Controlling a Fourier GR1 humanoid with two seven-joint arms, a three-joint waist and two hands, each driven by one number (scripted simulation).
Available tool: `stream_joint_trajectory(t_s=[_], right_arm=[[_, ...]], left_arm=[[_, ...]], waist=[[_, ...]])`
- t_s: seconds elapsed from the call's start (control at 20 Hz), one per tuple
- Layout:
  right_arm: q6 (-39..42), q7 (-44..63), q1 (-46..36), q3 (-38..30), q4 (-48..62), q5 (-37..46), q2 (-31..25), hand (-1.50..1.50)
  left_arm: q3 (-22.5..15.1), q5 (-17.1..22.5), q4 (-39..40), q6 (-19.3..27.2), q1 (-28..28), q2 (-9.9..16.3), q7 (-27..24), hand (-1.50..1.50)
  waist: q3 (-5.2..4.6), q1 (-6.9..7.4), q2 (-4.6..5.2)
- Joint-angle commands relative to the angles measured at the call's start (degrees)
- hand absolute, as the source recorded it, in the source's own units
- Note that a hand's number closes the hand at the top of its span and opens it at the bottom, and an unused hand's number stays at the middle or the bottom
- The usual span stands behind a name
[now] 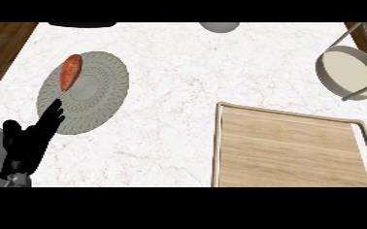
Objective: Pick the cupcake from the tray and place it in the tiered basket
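The white marbled desk (179,87) carried a round grey-green plate (90,94) at the left, and an orange-red elongated vegetable, like a sweet potato (69,72), lay on the plate's upper left part. A pale wooden rectangular tray with a raised rim (287,148) sat at the lower right, its visible surface bare; no cupcake showed on it or anywhere else in the head view, so where the cupcake was could not be told. The round white-walled tier of the tiered basket with its grey metal frame (344,73) stood at the right edge, above the tray and apart from it. A grey rounded object (219,26) and a dark flat object (82,24) were cut off at the desk's far edge. The left robot hand (25,143) rested at the lower left edge, black fingers straight and pointing up, released and holding nothing, its fingertips overlapping the plate's lower rim. The right robot hand did not show
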Motion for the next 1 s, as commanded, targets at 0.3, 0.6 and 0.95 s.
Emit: stream_joint_trajectory(t_s=[0.3, 0.6, 0.95], right_arm=[[-3.6, -13.2, -10.4, 3.0, 18.7, 7.6, -5.6, 1.50], [-2.4, -14.1, -13.8, 6.4, 25.2, 13.0, -5.9, 1.50], [8.7, -6.1, -12.9, 4.8, 35.6, 13.0, -7.5, -1.50]], left_arm=[[-0.3, -1.3, 0.6, 0.5, 0.0, -0.6, -0.9, 0.00], [0.6, -0.9, 5.0, 0.5, -4.1, -0.4, -0.1, 0.00], [1.3, -0.4, 2.3, -1.2, -1.3, 1.1, -1.4, 0.00]], waist=[[0.05, 0.02, -0.13], [0.03, -0.14, 0.01], [0.08, 0.81, 0.28]])
